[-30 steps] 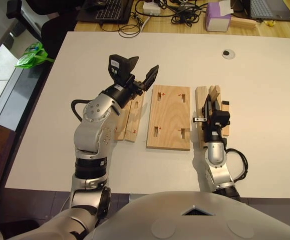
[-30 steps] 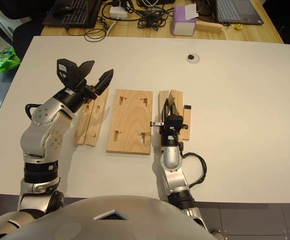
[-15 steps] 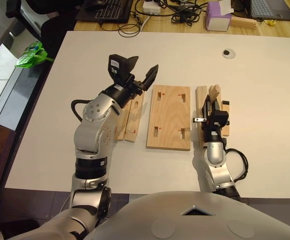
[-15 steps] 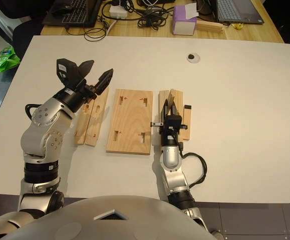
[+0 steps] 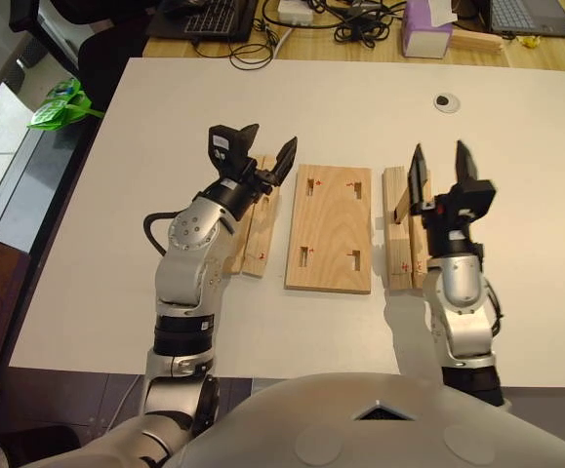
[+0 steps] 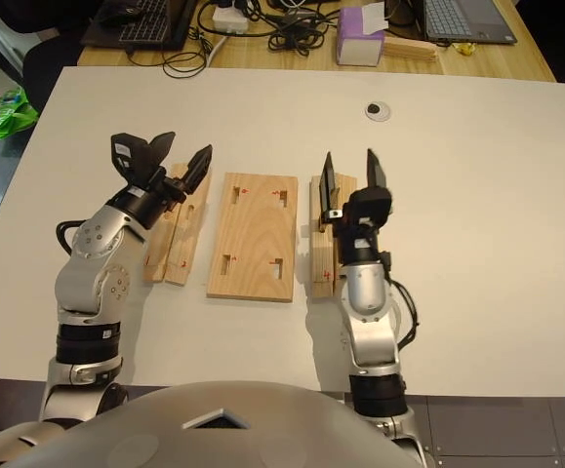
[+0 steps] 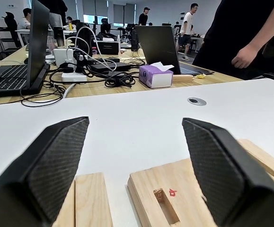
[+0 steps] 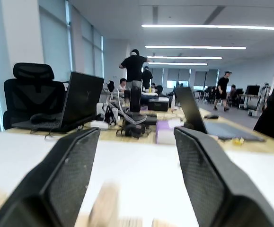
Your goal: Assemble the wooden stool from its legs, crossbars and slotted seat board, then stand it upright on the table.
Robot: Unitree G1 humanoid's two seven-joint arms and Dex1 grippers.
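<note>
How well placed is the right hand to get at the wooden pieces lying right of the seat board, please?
Probably yes: the right hand hovers open above the wooden pieces, beside the seat board, with nothing lying between them.

The slotted seat board (image 5: 328, 228) is pale blond wood with small red marks beside its slots. The left wooden pieces (image 5: 255, 244) and right wooden pieces (image 5: 392, 234) flanking the board have the same blond tone and red marks. The table (image 5: 516, 156) under the board is plain white. The left gripper (image 5: 273, 142) and right gripper (image 5: 439, 152) are black, with finely cross-hatched pads (image 7: 61, 156). Beyond the board are a purple tissue box (image 5: 426, 16) and a white round grommet with a dark hole. Far to the board's left lies a bright green bag (image 5: 60, 105).
</note>
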